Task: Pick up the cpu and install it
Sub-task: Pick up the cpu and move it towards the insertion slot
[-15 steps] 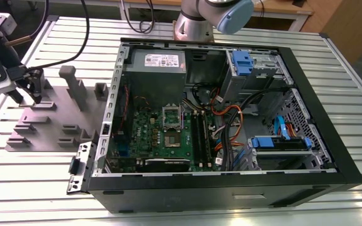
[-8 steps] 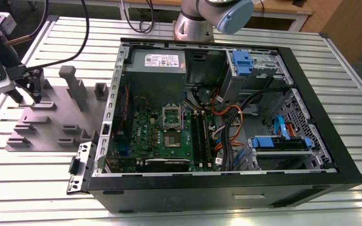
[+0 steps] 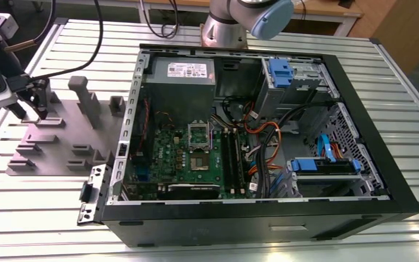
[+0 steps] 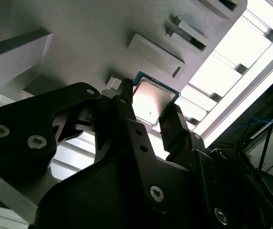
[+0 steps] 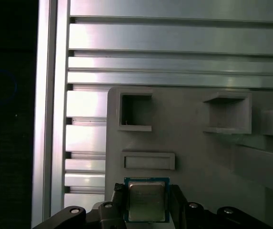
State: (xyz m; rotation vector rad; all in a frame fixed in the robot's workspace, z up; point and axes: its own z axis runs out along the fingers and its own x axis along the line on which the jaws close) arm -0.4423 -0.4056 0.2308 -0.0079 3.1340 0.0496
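**Trainee:** Where is the cpu, and what has hold of it?

**Instructor:** Note the gripper at the exterior view's left. It is low over the grey fixture, which lies on the slatted worktop beside the open case. In both wrist views the cpu sits between the jaws, with its silvery top towards the cameras. The jaws stand at the chip's width and meet two opposite edges, with nothing else between them. You cannot tell whether the chip is clear of the fixture or resting in it.

**Trainee:** How will it handle?

**Instructor:** Judge it light, flat and stiff, so weight is no concern, but tilt is. The metal top looks smooth, and the thin darker rim offers your jaws little contact. A slack or off-centre grip would likely let it pivot or slip.

**Trainee:** Where should one take hold?

**Instructor:** Hold it by the rim, at the middle of two opposite sides, as here, and carry it level. Treat the underside as fragile: it is hidden from you and should touch nothing hard. Firm pressure suffices, and crushing pressure risks the rim.
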